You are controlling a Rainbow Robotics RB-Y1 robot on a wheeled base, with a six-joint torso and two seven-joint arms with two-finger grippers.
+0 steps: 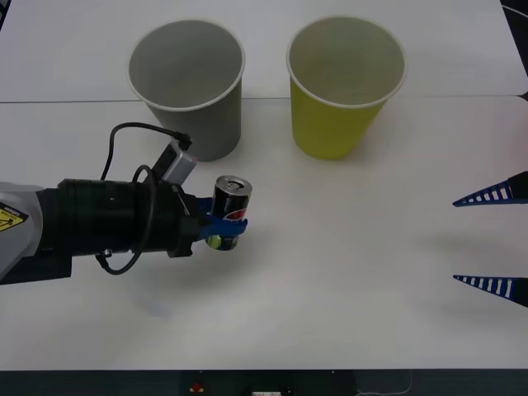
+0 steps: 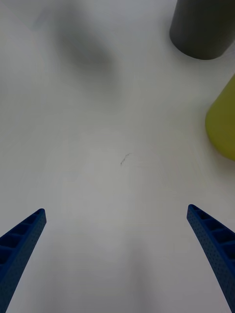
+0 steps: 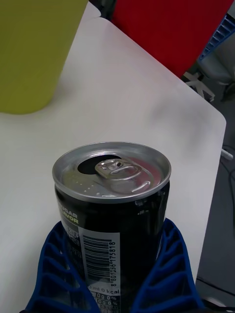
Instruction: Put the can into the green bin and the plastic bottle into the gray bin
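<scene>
The white table (image 1: 346, 280) carried two cups at its far side. The left gripper (image 1: 221, 229) had its fingers pinching the can (image 1: 231, 202), upright, in front of the gray bin (image 1: 188, 82). The green bin (image 1: 344, 82) stood empty, so neither deposit was done. The right gripper (image 1: 488, 239) waited, fingers spread.

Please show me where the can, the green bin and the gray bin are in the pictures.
can (image 1: 232, 198): front view, on its dark side wall below the silver top.
green bin (image 1: 330, 124): front view, on its outer yellow-green wall.
gray bin (image 1: 210, 124): front view, on its outer gray wall.
</scene>
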